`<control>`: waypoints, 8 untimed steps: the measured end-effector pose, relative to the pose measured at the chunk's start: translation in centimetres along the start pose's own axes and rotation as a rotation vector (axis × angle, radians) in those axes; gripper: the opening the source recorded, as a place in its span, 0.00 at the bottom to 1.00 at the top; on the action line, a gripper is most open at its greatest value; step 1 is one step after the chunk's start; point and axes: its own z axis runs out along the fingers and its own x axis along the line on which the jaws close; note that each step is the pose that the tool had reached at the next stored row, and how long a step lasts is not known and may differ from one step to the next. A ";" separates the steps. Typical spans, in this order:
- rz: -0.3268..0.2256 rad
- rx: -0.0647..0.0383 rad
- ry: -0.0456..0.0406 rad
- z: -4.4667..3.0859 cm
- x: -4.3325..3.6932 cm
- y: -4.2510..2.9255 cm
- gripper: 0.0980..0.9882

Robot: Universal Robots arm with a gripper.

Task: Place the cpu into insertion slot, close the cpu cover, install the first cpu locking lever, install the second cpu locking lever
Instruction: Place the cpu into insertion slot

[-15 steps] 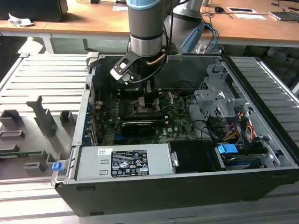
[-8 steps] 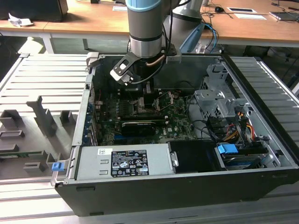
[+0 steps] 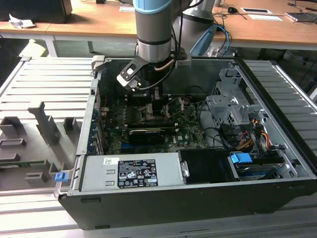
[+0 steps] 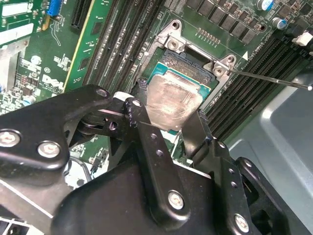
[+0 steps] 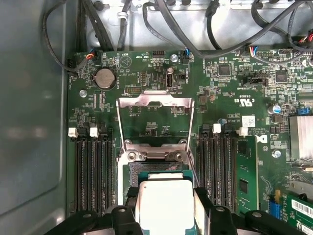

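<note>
The robot arm (image 3: 153, 29) reaches down into an open black computer case (image 3: 198, 203) that lies on a grey slatted table (image 3: 29, 84). Its wrist hangs over the far middle of the green motherboard (image 3: 188, 129).

In the second wrist view the pincer (image 4: 168, 120) is pinching the cpu (image 4: 171, 100) by two opposite edges, one black finger (image 4: 142, 132) on each side and the pale metal top facing up. The chip is over the insertion slot (image 4: 186, 61), shifted slightly toward the pincer, so the slot's far strip of dark contacts is bare. Whether the chip's underside touches the slot I cannot tell.

In the first wrist view the cpu cover (image 5: 155, 98) is swung open beyond the slot, and the board shows through its square window. Rows of black memory slots (image 5: 93, 171) run along both sides of the socket, and a round coin cell (image 5: 104, 77) sits farther off, near the cover's corner. A thin locking lever (image 4: 269, 79) sticks out from the socket's corner, raised clear of the board.

In the exterior view a grey power supply (image 3: 131, 171) fills the near edge of the case, and drive bays with a blue tab (image 3: 242, 161) stand toward the exterior view's right.
</note>
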 end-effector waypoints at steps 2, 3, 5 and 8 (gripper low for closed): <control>0.003 0.001 -0.0005 0.31 0.09 -0.04 0.48; 0.007 0.002 -0.0008 0.56 0.11 -0.10 0.48; 0.012 0.003 -0.0012 1.17 0.22 -0.19 0.48; 0.018 0.006 -0.0018 1.52 0.47 -0.22 0.48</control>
